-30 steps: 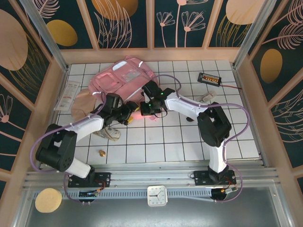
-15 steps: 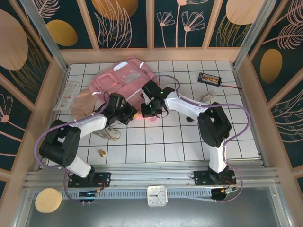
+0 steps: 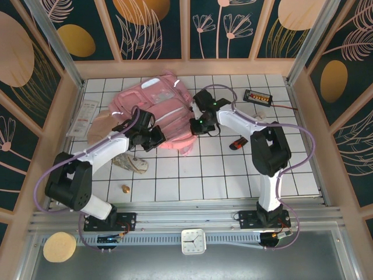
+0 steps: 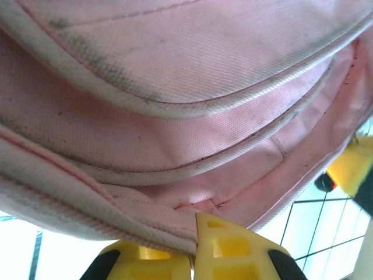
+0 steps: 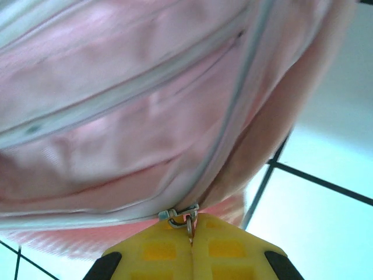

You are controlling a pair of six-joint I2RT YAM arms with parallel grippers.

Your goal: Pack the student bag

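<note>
Both arms reaching inward, left end effector (image 3: 153,139) clamped on the student bag (image 3: 157,100), right end effector (image 3: 197,125) clamped likewise

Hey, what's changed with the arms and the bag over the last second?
The right gripper, shut on the zipper pull, moved right and farther from the bases, spreading the bag wider. The left gripper closed on the bag's edge.

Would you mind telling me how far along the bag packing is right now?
Done: both arms have hold of the student bag. In hand: the left gripper pinches a fabric edge, and the right gripper is shut on the zipper pull, seemingly working the opening. Left: a red-and-black item, a crumpled pouch and a small brown object lie outside it; what's inside cannot be seen.
</note>
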